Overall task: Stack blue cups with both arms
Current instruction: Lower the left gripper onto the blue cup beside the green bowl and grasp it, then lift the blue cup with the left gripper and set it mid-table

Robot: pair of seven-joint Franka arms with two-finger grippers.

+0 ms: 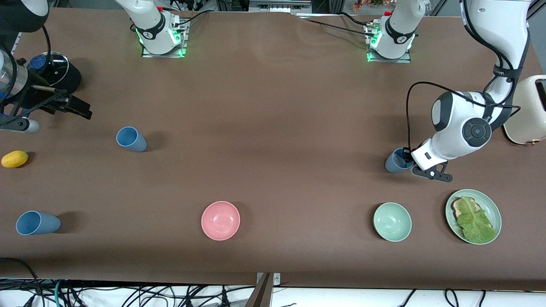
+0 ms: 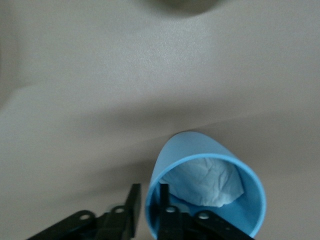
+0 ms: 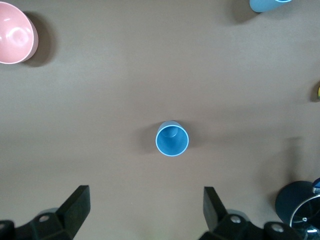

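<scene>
The left gripper pinches the rim of a blue cup; the right gripper hangs wide open over another blue cup.

The left gripper runs off the wrist picture's edge, its fingertips visible at the cup rim; front on, the wrist covers them, and the toaster is cropped.

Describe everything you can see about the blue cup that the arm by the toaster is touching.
The blue cup is a small, handleless, matte sky-blue tumbler standing upright on the brown table, farther from the front camera than the pale green bowl. Crumpled whitish paper sits inside. The left end effector pinches its rim, one finger inside, one outside.
</scene>
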